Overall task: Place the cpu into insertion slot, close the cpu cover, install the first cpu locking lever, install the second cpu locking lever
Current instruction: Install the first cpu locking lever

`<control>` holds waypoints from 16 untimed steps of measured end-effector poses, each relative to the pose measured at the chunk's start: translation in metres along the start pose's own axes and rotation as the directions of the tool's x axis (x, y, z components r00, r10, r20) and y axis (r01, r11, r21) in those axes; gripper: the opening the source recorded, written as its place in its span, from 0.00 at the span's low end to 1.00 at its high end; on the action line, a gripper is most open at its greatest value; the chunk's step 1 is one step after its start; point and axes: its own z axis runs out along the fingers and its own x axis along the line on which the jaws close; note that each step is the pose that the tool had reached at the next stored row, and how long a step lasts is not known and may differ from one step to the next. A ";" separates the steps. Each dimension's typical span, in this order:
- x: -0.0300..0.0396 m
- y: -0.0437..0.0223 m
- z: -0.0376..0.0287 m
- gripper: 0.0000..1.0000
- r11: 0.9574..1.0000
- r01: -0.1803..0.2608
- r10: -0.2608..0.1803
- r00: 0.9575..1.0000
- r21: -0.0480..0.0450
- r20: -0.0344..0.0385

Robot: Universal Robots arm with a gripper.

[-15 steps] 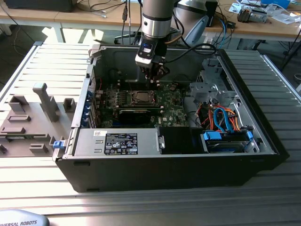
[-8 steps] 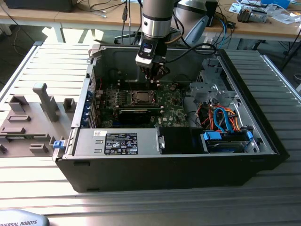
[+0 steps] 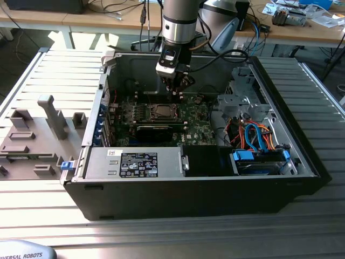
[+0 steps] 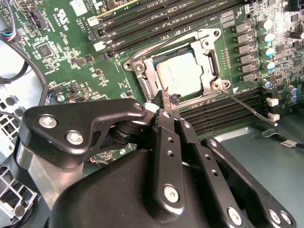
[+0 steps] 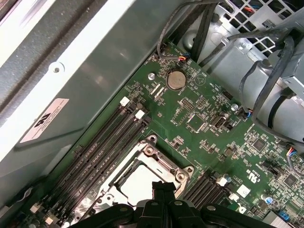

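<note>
We see a slatted metal tabletop (image 3: pixel 54 70) with desks (image 3: pixel 108 21) behind it. On it sits an open case (image 3: pixel 161 199), with a grey fixture (image 3: pixel 38 140) to the exterior view's left. A green board (image 5: pixel 199 104) lies on the case floor. The arm (image 3: pixel 180 21) reaches down into the case, and its gripper (image 4: pixel 168 100) has its fingers drawn together, with nothing that we can make out pinched between them. In the exterior view the slot (image 3: pixel 161 111) lies just under the gripper, a touch to that view's left. In the second wrist view the cover (image 4: pixel 147 78) lies flat over the slot and the cpu (image 4: pixel 178 76) shows through its window, so we judge the first two steps done. The tips sit at the cover's edge, with the cpu just beyond them. A thin lever (image 4: pixel 247 107) slants away from one cover corner, its long axis across the memory slots (image 4: pixel 223 111) – off to one side of the tips and apart from them.
</note>
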 end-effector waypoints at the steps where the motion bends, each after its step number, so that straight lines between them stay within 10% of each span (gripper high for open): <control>1: 0.0000 0.0000 0.0000 0.11 1.000 0.003 -0.003 1.000 0.000 0.000; 16: 0.0000 0.0000 0.0000 0.11 1.000 0.029 -0.029 1.000 -0.001 0.001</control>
